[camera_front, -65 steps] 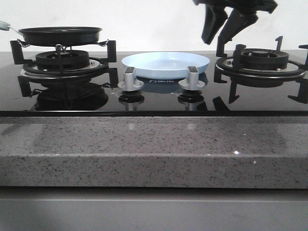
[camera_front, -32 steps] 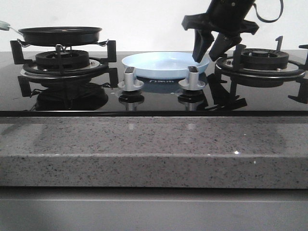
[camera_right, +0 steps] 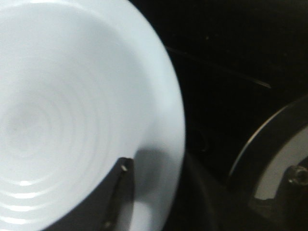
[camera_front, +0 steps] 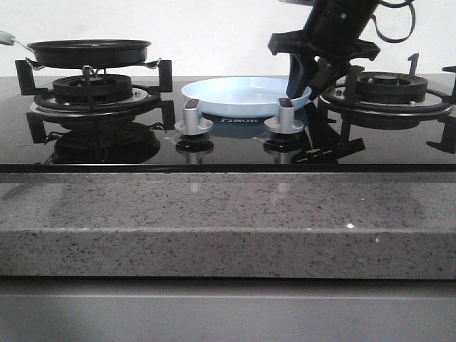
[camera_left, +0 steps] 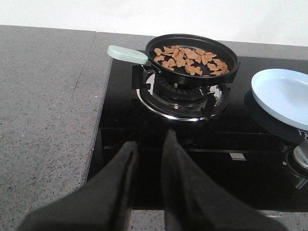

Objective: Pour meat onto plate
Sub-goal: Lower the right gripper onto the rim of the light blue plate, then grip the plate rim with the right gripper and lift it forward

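Observation:
The meat is a loose layer of orange-brown pieces in the black frying pan, which stands on the left burner and has a pale green handle. The pan shows in the front view at the far left. The pale blue plate lies empty between the burners; it also shows in the left wrist view and the right wrist view. My right gripper is open at the plate's right rim, which it straddles: one finger over the dish, one outside. My left gripper is slightly open and empty, short of the pan.
Two silver knobs stand in front of the plate. The right burner grate rises close beside my right gripper. The black glass hob ends at a speckled grey stone counter edge.
My right gripper has come down and to the left, from above the right burner to the plate's right rim. The pan and the plate have not moved.

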You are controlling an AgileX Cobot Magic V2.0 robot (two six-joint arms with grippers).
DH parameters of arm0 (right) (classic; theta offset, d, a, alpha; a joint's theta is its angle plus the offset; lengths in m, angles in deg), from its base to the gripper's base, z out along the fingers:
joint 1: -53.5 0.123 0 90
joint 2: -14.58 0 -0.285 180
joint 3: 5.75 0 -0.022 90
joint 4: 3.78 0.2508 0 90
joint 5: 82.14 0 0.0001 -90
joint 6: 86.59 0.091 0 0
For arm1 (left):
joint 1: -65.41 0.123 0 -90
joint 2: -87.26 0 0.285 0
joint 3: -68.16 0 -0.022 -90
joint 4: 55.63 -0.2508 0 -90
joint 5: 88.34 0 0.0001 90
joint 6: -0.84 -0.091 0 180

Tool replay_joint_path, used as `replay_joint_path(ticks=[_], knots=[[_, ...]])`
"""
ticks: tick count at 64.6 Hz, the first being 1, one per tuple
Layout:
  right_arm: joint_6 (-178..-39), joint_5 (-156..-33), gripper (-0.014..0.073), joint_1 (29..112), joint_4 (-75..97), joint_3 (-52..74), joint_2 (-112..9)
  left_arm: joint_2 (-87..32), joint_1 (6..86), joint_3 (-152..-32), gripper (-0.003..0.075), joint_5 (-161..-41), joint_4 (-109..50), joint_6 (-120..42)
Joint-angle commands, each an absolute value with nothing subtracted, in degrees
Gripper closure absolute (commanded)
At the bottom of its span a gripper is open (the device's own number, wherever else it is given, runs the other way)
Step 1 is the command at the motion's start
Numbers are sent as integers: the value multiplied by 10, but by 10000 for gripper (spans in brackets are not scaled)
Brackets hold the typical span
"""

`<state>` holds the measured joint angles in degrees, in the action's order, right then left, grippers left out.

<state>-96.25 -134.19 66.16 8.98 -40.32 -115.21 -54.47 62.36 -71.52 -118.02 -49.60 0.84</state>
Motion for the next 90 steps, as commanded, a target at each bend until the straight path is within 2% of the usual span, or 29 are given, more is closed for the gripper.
replay_joint_path(ticks=[1, 19, 30, 49, 73, 90], knots=[[-973, -1344, 455, 660, 87, -417, -1121, -539, 619, -734, 588, -1139, -494, 8], [-973, -1324, 714, 660, 87, -417, -1120, -539, 619, -734, 588, -1138, -492, 8], [-971, -1321, 707, 660, 97, -417, -1105, -539, 619, -734, 588, -1138, -492, 8], [-970, -1312, 707, 660, 139, -405, -1010, -539, 619, -734, 588, -1138, -492, 8], [-997, -1168, 707, 698, 177, -112, -850, -539, 619, -734, 588, -1138, -492, 8], [-997, -1145, 707, 719, 188, -29, -830, -539, 619, -734, 588, -1138, -492, 8]])
